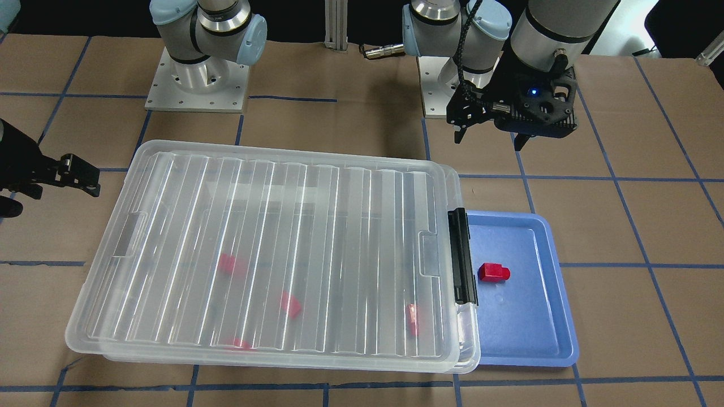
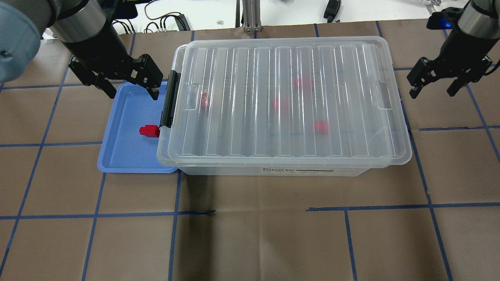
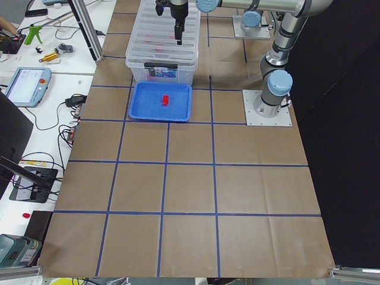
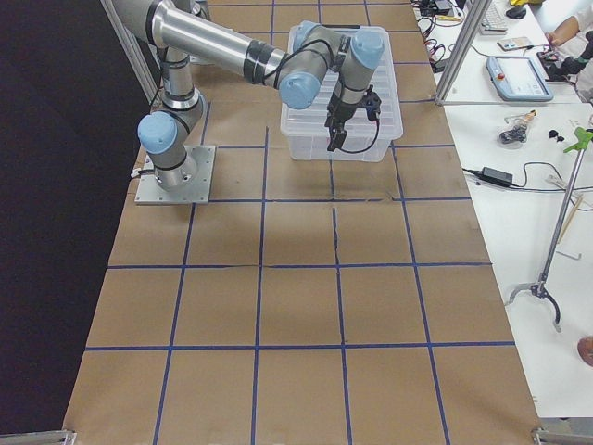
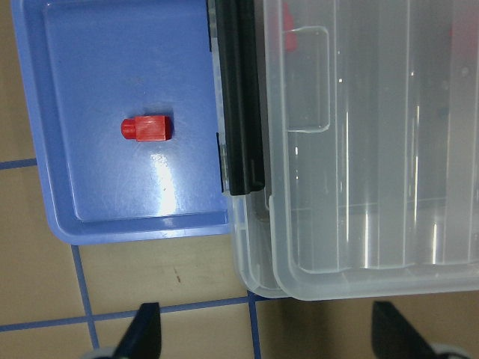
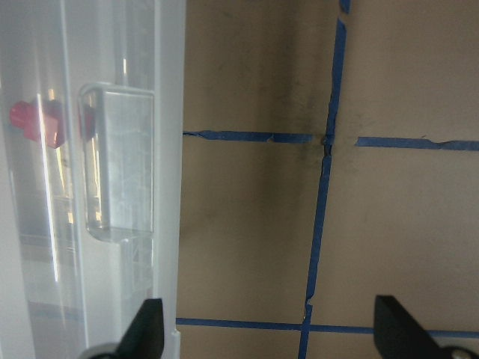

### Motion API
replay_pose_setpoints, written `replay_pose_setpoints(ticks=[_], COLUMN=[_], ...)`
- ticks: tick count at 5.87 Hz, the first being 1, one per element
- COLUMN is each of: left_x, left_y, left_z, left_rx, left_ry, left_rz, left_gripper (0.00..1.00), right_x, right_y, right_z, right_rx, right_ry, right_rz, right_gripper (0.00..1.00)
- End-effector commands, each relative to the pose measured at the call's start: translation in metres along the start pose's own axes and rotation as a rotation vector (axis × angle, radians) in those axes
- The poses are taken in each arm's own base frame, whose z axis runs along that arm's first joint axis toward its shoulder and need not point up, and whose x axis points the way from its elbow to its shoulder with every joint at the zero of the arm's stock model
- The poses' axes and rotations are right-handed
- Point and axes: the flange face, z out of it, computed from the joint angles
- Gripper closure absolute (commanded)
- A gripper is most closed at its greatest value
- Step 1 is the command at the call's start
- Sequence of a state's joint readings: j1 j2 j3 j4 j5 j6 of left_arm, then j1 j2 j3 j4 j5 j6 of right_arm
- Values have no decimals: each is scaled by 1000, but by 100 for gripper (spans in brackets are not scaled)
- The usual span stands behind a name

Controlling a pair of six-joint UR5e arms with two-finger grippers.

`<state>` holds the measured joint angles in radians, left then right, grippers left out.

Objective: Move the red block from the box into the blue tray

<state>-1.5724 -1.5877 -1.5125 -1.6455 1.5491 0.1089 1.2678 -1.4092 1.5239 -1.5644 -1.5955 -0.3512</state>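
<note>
One red block (image 1: 494, 272) (image 2: 149, 130) (image 5: 148, 128) lies on its side in the blue tray (image 1: 526, 339) (image 2: 125, 156) (image 5: 97, 217). The tray abuts the latch end of the clear box (image 1: 283, 226) (image 2: 289, 97), whose ribbed lid is on. Several more red blocks (image 1: 291, 304) (image 2: 279, 105) show blurred through the lid. My left gripper (image 1: 488, 141) (image 2: 133, 95) (image 5: 269, 333) is open and empty, above the tray's far end. My right gripper (image 1: 54, 195) (image 2: 431, 93) (image 6: 271, 329) is open and empty, beside the box's other end.
The black latch bar (image 1: 462, 257) (image 2: 169, 99) stands between tray and box. The arm bases (image 1: 198, 79) and an aluminium post (image 2: 249, 15) stand at the back. Brown paper with blue tape lines covers the table. A bench with a tablet runs along the front.
</note>
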Motion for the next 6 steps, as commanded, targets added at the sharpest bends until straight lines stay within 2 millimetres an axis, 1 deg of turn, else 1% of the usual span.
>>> replay_pose_setpoints(ticks=[1,2,3,4,5,6], left_x=[-1,-3,-3,-2,-3,-2], left_y=[0,-1,-1,-1,-1,-1], left_z=[0,-1,-1,-1,-1,-1], left_rx=[1,4,4,4,6,6], left_ry=[0,0,-1,-1,-1,-1], left_rz=[1,-1,0,0,-1,0], left_gripper=[2,2,2,2,2,2], right_x=[-59,-104,-136,-155,-158,-161], right_y=[11,26,33,61,72,73], right_z=[-49,-59,-55,-55,-53,-55], right_rx=[55,60,44,20,30,35], right_ry=[28,26,28,28,24,12], right_rz=[56,44,47,41,52,47], right_gripper=[0,0,0,0,0,0])
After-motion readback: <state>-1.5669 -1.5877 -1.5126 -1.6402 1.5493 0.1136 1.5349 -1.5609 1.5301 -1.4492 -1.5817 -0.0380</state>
